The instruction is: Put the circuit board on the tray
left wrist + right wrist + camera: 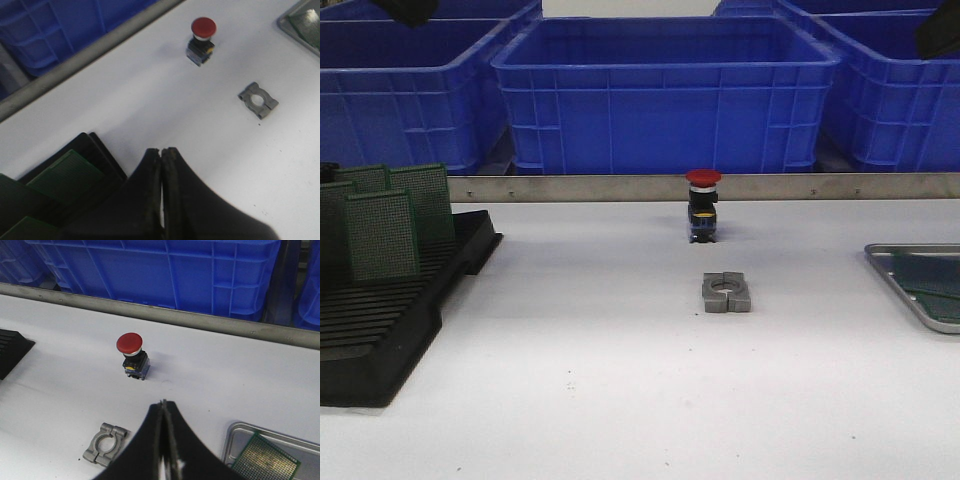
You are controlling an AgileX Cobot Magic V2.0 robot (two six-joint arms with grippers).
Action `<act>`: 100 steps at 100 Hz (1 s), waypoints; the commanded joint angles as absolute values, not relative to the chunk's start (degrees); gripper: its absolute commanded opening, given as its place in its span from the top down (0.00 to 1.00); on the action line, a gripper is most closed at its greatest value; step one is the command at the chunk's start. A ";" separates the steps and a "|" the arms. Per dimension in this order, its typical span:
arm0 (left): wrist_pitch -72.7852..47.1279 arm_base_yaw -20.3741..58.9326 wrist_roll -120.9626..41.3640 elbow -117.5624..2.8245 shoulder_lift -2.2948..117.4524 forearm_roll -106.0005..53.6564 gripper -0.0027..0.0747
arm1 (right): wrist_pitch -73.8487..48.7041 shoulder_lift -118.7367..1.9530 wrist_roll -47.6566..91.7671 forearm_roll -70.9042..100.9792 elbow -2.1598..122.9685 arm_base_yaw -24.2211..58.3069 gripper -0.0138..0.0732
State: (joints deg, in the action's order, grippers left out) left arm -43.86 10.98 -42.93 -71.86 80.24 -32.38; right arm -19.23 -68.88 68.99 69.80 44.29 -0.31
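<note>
A grey metal tray (886, 266) lies at the table's right edge with a green circuit board (931, 276) flat in it. The right wrist view shows the same tray (239, 432) and board (265, 458) just beside my right gripper (162, 403), which is shut with nothing in it and hangs above the table. More green circuit boards (382, 235) stand upright in a black slotted rack (380, 330) at the left. My left gripper (161, 150) is shut and empty, above the table beside the rack (102, 157). The tray (287, 23) shows far off in the left wrist view.
A red-capped push-button switch (703, 205) stands mid-table near the back. A grey metal clamp block (726, 292) lies in front of it. Big blue crates (665, 90) line the back behind a metal rail (620, 187).
</note>
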 commanded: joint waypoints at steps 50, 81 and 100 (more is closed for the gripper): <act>-13.51 10.92 -40.16 -41.72 43.79 -36.29 0.99 | -3.42 -35.24 71.59 70.99 24.10 6.63 0.91; -11.10 10.92 -40.16 -28.73 25.89 -37.44 0.99 | -5.60 -16.26 71.59 70.99 17.32 6.63 0.91; -7.48 10.92 -40.16 -22.69 16.73 -37.44 0.99 | -8.43 -9.61 71.59 70.99 14.75 6.63 0.91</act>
